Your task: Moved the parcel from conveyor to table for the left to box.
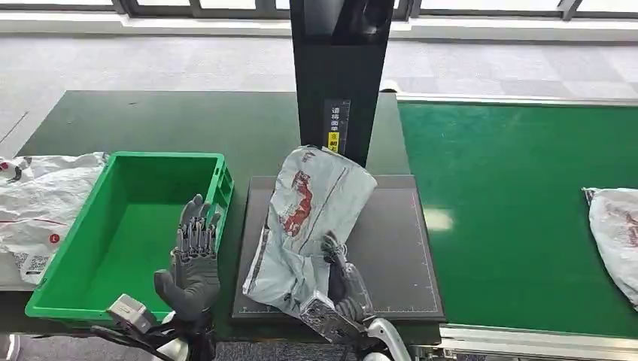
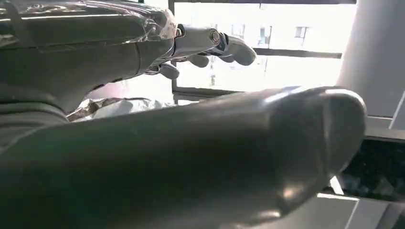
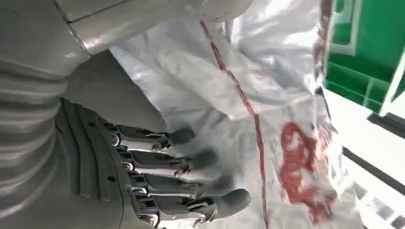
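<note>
table [image 1: 150,120]: dark green | on it: green crate [image 1: 98,248] near front left, white bags [image 1: 37,203] left of crate, black mat [image 1: 391,248] right of crate carrying parcel [image 1: 308,218], black post [image 1: 342,75] behind mat | conveyor [image 1: 511,210]: green belt, right of table, white parcel at its right edge [image 1: 615,233]

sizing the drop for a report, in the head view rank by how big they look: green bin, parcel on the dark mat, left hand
1. green bin, clearly largest.
2. parcel lying on the dark mat, the right hand on its near end.
3. left hand, smallest, though it is nearer the camera than the bin behind it.
</note>
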Action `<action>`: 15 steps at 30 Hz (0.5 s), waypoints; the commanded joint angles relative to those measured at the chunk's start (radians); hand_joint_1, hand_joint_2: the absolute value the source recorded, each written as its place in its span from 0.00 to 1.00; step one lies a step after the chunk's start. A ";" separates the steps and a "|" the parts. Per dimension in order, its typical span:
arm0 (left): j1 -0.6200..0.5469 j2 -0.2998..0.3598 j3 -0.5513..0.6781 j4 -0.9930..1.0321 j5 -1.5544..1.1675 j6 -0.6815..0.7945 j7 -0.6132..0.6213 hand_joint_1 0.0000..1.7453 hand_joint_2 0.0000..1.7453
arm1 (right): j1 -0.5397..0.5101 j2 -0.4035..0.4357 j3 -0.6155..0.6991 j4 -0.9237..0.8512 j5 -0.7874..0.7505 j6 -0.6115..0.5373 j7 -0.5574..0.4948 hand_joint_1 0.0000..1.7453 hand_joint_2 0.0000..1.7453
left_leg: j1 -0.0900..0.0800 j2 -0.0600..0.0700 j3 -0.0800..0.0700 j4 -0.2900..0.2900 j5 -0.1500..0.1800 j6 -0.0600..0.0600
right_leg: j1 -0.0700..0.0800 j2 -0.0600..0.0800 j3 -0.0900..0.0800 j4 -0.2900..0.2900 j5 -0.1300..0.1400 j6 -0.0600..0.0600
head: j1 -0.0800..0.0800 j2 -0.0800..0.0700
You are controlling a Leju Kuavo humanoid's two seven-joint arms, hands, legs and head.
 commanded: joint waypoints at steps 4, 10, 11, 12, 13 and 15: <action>-0.008 0.003 -0.011 0.013 -0.048 0.184 0.063 0.00 0.00 | 0.079 -0.074 0.041 -0.269 -0.037 -0.076 -0.062 0.00 1.00 | 0.000 0.000 0.001 -0.001 0.000 0.000 | 0.000 -0.002 0.001 -0.001 0.000 0.000 | 0.000 0.000; 0.006 0.027 -0.069 -0.006 -0.099 0.315 0.055 0.00 0.00 | 0.136 -0.089 0.002 -0.444 -0.061 -0.162 -0.152 0.00 1.00 | 0.000 0.000 0.000 -0.001 0.000 0.000 | 0.000 -0.002 0.000 -0.001 0.000 0.000 | 0.000 0.000; -0.005 0.052 -0.096 0.011 -0.102 0.300 0.069 0.00 0.00 | 0.152 -0.081 -0.015 -0.482 -0.094 -0.205 -0.215 0.00 1.00 | 0.000 0.000 0.002 -0.001 -0.001 0.000 | 0.000 -0.002 0.002 -0.002 -0.001 0.000 | 0.000 0.000; -0.011 0.058 -0.101 0.023 -0.108 0.303 0.061 0.00 0.00 | 0.161 -0.079 -0.024 -0.509 -0.130 -0.213 -0.250 0.00 1.00 | 0.000 -0.001 0.001 -0.001 -0.001 0.000 | 0.000 -0.003 0.002 -0.001 -0.001 0.000 | 0.000 0.000; -0.016 0.064 -0.108 0.036 -0.145 0.321 0.046 0.00 0.00 | 0.174 -0.081 -0.036 -0.546 -0.162 -0.220 -0.281 0.00 1.00 | -0.001 -0.001 0.000 -0.001 -0.001 0.000 | 0.000 -0.002 0.000 -0.001 -0.001 0.000 | 0.000 0.000; -0.021 0.085 -0.144 0.045 -0.202 0.284 0.054 0.00 0.00 | 0.202 -0.081 -0.054 -0.609 -0.183 -0.255 -0.293 0.00 1.00 | -0.001 -0.002 0.001 -0.001 -0.001 0.000 | 0.000 -0.004 0.001 -0.001 -0.002 0.000 | 0.000 0.000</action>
